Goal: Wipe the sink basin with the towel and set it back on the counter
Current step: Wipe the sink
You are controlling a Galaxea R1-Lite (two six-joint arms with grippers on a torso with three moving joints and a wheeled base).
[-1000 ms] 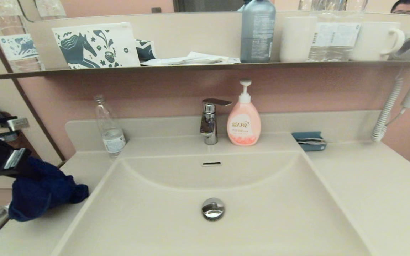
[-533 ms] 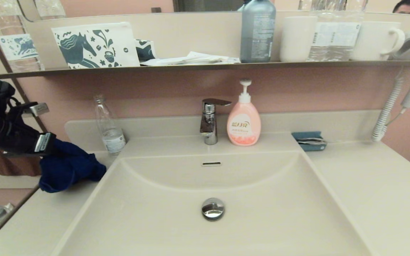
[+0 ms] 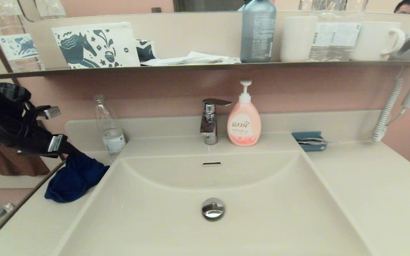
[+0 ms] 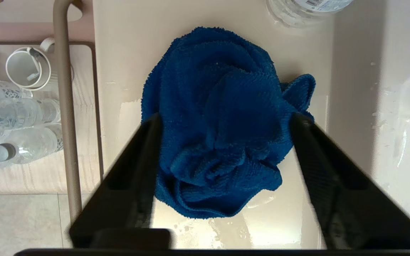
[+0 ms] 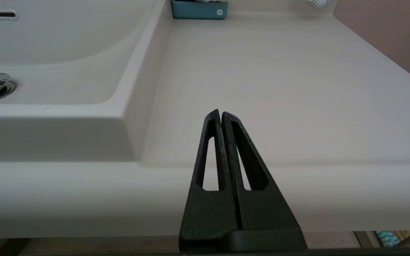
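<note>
Now, entries by size, largest first.

sink basin [image 3: 226, 213]: lies to the right of the left gripper, well apart from its fingers; no cloth in it, chrome drain plug [image 3: 213, 208] bare at its floor.

counter [image 3: 30, 227]: left strip sits directly under the left gripper; wet-looking patches show on it around the cloth in the left wrist view.

towel [image 4: 222, 121]: dark blue terry, bunched into a loose ball on the counter strip, below and between the spread fingers, its near edge reaching the basin's left rim [image 3: 98, 177].

handling (judgement): light, soft, no stiffness; it should crush under a pinch and drape when lifted. Looped pile should not slip on the pads. Not fragile. May be damp, so a little heavier.

hold point (judgement): the raised central fold of the bunch [image 4: 240, 117], pinched from above so several layers are caught; an edge grab would let it unfurl and drag.

left gripper [image 4: 222, 122]: fingers wide apart, one on each side of the bunch, holding nothing; whether the pads touch the cloth I cannot tell.

right gripper [image 5: 221, 113]: fingers pressed together, empty, parked at the front edge of the right-hand counter.

water bottle [image 3: 109, 128]: just beyond the left gripper, against the back edge.

change vs. half a second ago: cloth hung from the left gripper, above the counter; it now rests lower, on the counter. Arm is slightly further right.
</note>
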